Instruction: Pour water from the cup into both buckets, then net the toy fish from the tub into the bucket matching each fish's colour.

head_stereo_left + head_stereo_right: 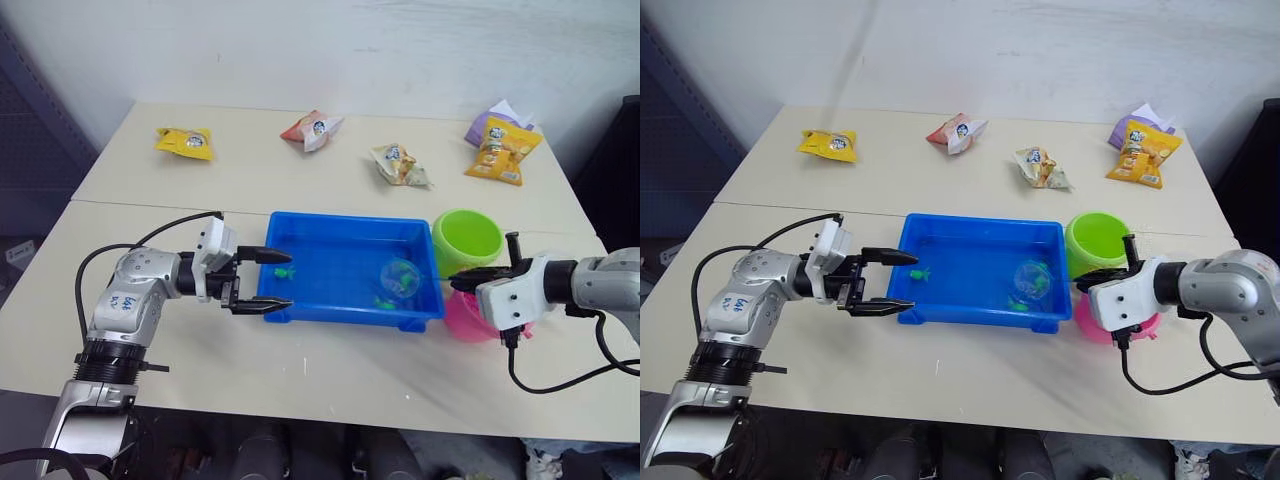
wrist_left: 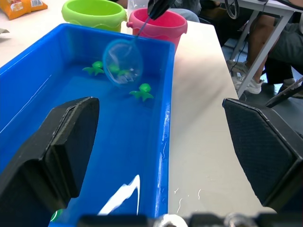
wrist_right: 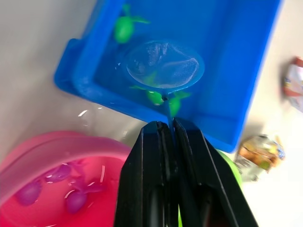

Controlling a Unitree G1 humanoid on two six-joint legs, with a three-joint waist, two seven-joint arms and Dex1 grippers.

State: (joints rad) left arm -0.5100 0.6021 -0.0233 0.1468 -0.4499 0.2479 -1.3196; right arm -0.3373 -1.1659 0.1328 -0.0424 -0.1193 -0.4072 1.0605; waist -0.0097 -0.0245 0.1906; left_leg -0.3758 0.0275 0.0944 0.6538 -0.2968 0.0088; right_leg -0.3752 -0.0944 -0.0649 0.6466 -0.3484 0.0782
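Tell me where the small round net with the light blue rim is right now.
The small round net hangs inside the blue plastic tub, at its end nearest the pink bucket, over green toy fish, held by the right hand.

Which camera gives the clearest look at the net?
The right wrist view: the net spreads wide open over green fish, its handle pinched by the right gripper. The left wrist view shows it smaller; the eye views show a faint hoop.
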